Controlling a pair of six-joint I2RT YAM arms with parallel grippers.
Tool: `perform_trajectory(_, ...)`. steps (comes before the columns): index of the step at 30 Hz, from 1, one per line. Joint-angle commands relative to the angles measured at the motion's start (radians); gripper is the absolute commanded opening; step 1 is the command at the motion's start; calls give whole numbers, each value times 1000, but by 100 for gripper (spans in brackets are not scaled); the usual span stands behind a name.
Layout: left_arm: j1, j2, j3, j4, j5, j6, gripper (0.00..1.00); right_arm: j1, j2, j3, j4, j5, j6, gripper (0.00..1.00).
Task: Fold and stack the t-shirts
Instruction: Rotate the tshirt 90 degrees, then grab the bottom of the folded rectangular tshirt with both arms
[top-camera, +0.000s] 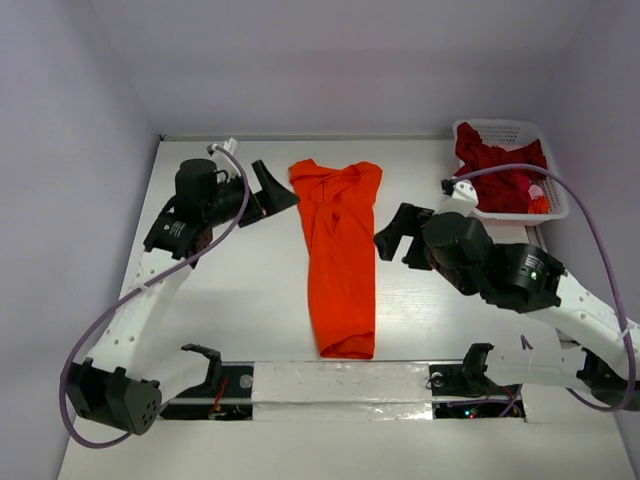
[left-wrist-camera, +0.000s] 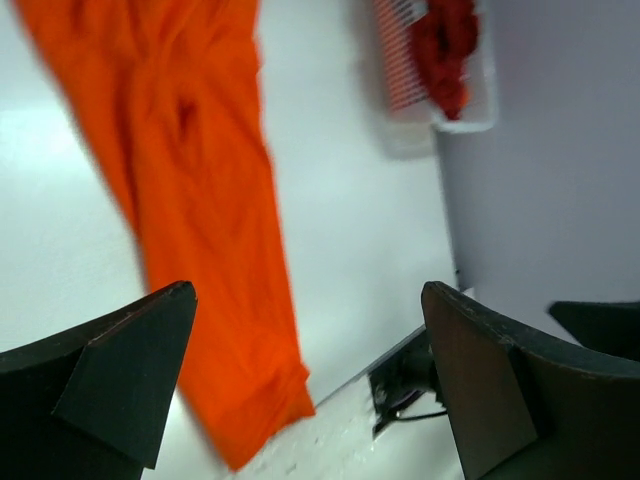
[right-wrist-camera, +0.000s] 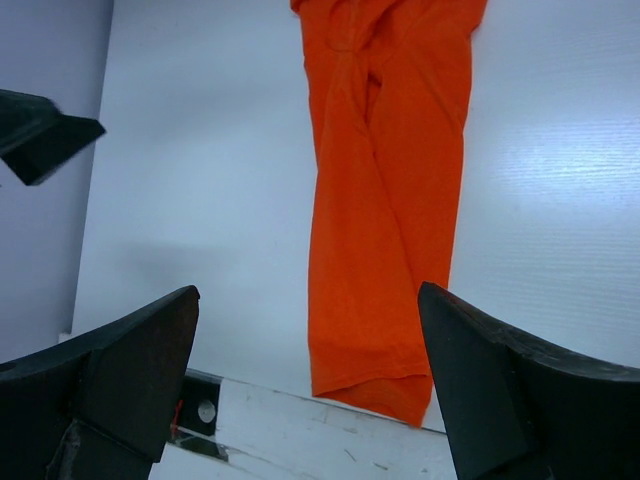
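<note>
The orange t-shirt (top-camera: 340, 255) lies on the table as a long narrow strip, folded lengthwise, running from the back to the near edge; it also shows in the left wrist view (left-wrist-camera: 190, 200) and the right wrist view (right-wrist-camera: 385, 200). A dark red t-shirt (top-camera: 495, 170) is bunched in the white basket (top-camera: 548, 205) at the back right. My left gripper (top-camera: 270, 195) hovers open just left of the shirt's top end. On the other side, level with the shirt's upper half, my right gripper (top-camera: 398, 235) is open too. Both hold nothing.
The basket (left-wrist-camera: 480, 110) stands against the right wall and also holds a bit of pink and orange cloth (top-camera: 538, 198). A white taped rail (top-camera: 340, 385) runs along the near edge between the arm bases. Grey walls close in on both sides.
</note>
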Motion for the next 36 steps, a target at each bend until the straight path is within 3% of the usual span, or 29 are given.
perform_trajectory(1, -14, 9, -48, -247, -94, 45, 94, -16, 63, -43, 38, -110, -17, 92)
perform_trajectory(3, -40, -3, -98, -351, -120, 59, 93, -16, 103, -67, -27, -167, 3, 84)
perform_trajectory(6, -74, -102, -218, -434, -161, 32, 92, -16, 108, -139, -33, -239, 32, 81)
perform_trajectory(9, -97, -219, -284, -510, -136, -8, 91, -16, 36, -289, 1, -302, 36, 82)
perform_trajectory(14, -117, -280, -362, -567, -92, -16, 88, -16, -33, -431, 35, -416, 84, 82)
perform_trajectory(19, -163, -322, -459, -469, 82, -76, 86, -16, -93, -532, 104, -511, 132, 82)
perform_trajectory(28, -287, -239, -560, -326, 134, -159, 86, -16, -99, -608, 182, -631, 181, 82)
perform_trajectory(36, -384, -112, -566, -220, 59, -179, 86, -16, -57, -657, 218, -694, 213, 82)
